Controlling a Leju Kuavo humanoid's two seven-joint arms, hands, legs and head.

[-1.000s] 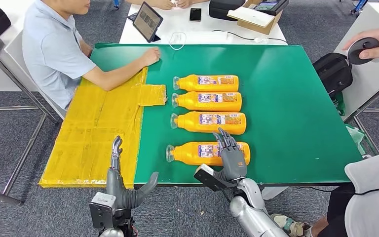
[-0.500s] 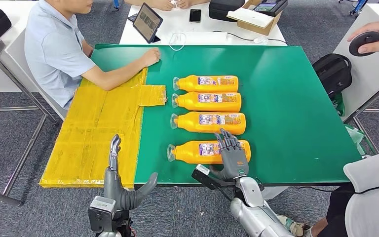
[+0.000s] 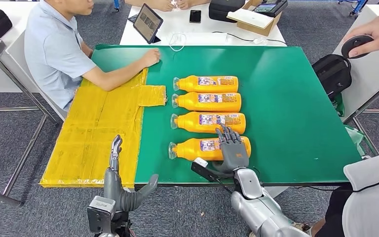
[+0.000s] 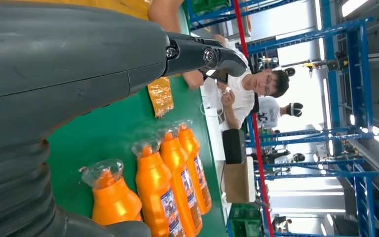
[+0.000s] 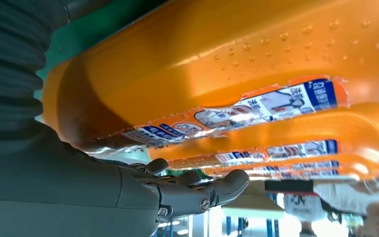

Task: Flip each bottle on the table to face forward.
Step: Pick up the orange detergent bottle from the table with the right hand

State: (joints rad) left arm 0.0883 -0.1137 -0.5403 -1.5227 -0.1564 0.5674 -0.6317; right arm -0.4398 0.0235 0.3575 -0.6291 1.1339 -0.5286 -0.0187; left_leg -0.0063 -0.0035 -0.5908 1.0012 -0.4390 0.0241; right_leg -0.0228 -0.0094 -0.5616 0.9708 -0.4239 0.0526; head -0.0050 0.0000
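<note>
Orange label-up bottles (image 3: 208, 114), clear caps

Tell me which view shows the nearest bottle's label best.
The right wrist view: the nearest bottle is close up, its blue-and-white label legible. The head view shows that bottle whole but small, under the right hand. The left wrist view shows only its cap end.

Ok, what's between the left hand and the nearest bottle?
A strip of yellow mat, then bare green table. The head view shows the left hand at the table's near edge, the nearest bottle under the right hand.

silver arms, grey ribbed wrist covers, dark-fingered right hand (image 3: 233, 152)
</note>
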